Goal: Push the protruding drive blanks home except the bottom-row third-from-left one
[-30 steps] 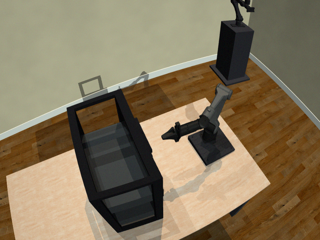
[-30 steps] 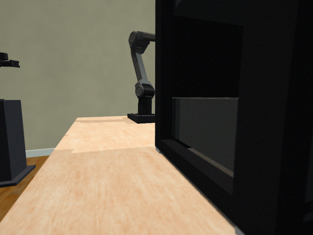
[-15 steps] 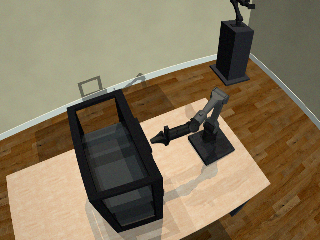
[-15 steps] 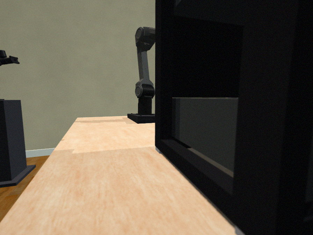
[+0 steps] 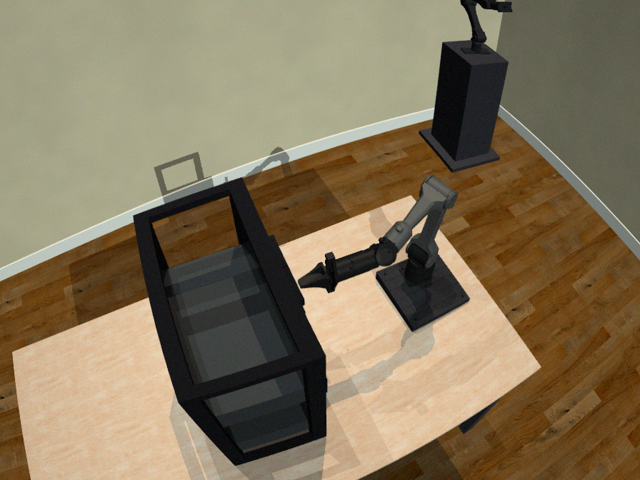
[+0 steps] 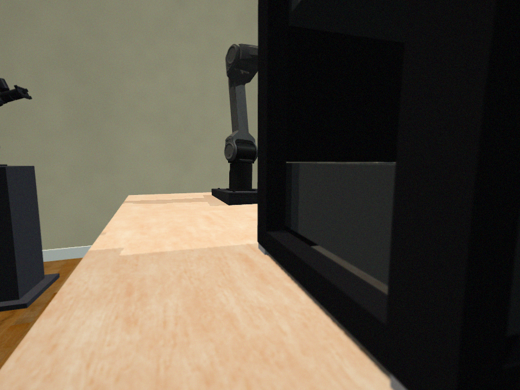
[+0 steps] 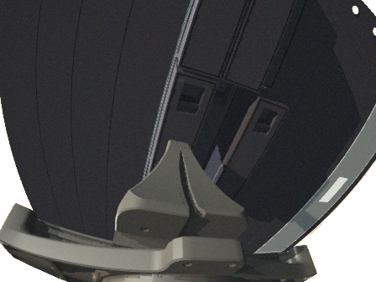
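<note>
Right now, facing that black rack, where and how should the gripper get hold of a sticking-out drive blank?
Better not grasped: the gripper is shut on nothing, its fingers forming one wedge tip. Press that tip square on the front face of a drive blank, coming straight from the arm's side of the rack. The faces are flat; a straight push should avoid shifting the rack.

1. Plain olive-beige walls (image 5: 216,72) enclose the room; a darker wall (image 5: 568,61) meets them at the right corner.
2. A pale baseboard (image 5: 331,138) runs along the foot of the walls.
3. The floor (image 5: 558,248) is brown wood planking of mixed tones.
4. A light wooden counter (image 5: 93,392) stands on it, crossed by soft shadows.
5. A tall dark pedestal (image 5: 467,103) on a wider foot stands near the corner.
</note>
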`<state>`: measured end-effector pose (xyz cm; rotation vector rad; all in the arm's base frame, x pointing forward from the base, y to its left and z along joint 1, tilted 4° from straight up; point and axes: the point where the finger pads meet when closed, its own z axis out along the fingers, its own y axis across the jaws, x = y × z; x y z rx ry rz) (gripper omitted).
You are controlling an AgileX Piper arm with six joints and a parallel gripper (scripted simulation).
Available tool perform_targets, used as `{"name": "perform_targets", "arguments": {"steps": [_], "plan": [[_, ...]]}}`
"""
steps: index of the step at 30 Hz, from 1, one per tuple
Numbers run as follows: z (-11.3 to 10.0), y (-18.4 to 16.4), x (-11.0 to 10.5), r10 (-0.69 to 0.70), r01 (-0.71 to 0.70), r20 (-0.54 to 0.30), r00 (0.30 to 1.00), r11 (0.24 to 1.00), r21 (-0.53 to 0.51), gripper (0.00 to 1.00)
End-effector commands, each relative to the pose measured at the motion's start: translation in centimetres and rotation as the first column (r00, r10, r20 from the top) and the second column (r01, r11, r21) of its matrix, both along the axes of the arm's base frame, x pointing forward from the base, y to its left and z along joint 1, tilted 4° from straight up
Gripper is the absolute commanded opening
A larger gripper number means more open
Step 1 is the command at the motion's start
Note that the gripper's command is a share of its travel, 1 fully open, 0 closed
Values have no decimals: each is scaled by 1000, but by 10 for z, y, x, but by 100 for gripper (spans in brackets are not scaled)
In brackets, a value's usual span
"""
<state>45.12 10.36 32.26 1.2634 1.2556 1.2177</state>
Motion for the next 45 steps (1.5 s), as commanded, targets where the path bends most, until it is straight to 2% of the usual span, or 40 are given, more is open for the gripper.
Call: {"name": "perform_targets", "arguments": {"steps": [1, 45], "plan": [[2, 0, 0, 0, 0, 4, 1000, 1000, 2, 0], [-2, 1, 29, 0, 0, 4, 1000, 1000, 2, 0]]}}
